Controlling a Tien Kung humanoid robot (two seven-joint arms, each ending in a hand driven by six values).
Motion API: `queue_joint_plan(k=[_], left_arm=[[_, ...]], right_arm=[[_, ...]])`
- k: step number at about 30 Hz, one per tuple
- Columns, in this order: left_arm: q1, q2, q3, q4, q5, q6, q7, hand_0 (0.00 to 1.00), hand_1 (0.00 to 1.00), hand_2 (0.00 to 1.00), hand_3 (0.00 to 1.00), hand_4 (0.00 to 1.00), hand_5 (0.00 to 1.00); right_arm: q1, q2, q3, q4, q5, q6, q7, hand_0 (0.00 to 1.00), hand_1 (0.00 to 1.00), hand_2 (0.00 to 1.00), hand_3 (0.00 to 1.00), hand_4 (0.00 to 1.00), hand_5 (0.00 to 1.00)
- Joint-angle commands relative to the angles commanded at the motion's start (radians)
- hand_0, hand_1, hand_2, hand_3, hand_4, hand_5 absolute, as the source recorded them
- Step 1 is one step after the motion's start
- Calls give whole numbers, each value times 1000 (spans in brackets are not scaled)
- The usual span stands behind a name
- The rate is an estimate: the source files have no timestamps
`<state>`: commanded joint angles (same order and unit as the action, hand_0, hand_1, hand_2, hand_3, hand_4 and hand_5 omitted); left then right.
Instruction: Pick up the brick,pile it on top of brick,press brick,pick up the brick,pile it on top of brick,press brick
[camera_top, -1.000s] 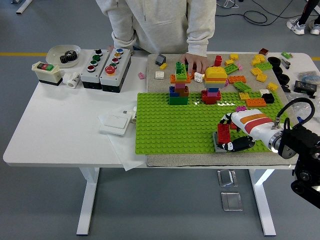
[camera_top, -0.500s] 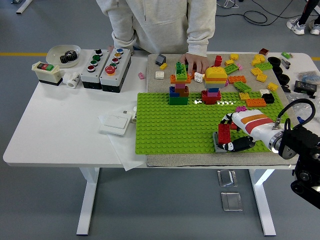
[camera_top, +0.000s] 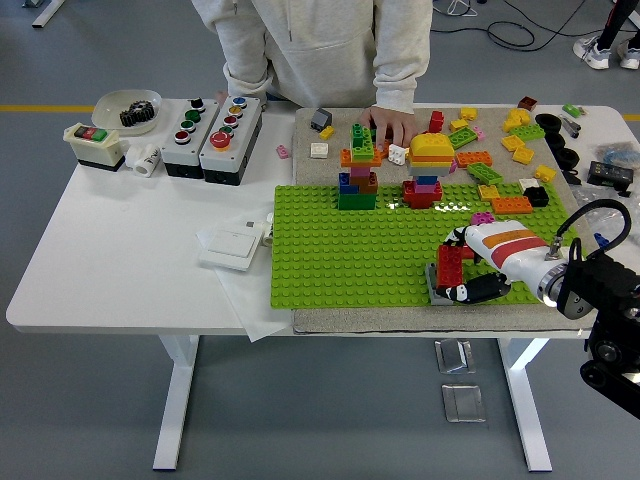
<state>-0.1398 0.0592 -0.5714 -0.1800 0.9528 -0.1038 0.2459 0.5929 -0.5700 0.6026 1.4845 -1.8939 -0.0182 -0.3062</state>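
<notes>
Almost nothing has moved since the earlier frames: the right hand (camera_top: 463, 270) remains closed around the red brick (camera_top: 449, 266), which now tilts very slightly. The brick stands on a grey piece at the near right of the green baseplate (camera_top: 340, 255). Behind, two multicoloured brick towers (camera_top: 358, 170) stand at the plate's far edge. A person's hand (camera_top: 392, 125) rests on the worktop (camera_top: 130, 250) beyond them. No writing is readable. The robot's forearm is cut off by the frame's right edge.

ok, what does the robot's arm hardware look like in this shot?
Only the right arm shows: its robot hand has a white shell with orange and red stripes and dark fingers, on a silver wrist ring. The forearm is black, with a black cable looping above it.
</notes>
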Motion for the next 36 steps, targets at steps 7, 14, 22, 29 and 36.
queue_joint_plan(k=[7,14,22,29,36], left_arm=[[1,0,0,0,2,0,0,809,716,604,541,538,553],[0,-1,0,0,2,0,0,812,715,604,541,537,551],[-2,0,0,0,0,0,0,810,714,604,540,537,552],[-3,0,-3,0,1,0,0,809,714,604,540,537,553],[-4,0,-3,0,0,1,-1,809,713,604,540,536,552]], right_arm=[[4,-1,-4,-5,3,2,5,306,491,697,651,873,468],[14,-3,-20,-10,4,1,18,307,490,697,648,870,465],[24,-3,-28,-15,-5,-16,31,268,458,657,602,838,458],[27,-4,-29,-23,-4,-25,40,249,441,612,567,807,452],[34,-5,-32,-40,22,-29,74,233,426,587,552,787,454]])
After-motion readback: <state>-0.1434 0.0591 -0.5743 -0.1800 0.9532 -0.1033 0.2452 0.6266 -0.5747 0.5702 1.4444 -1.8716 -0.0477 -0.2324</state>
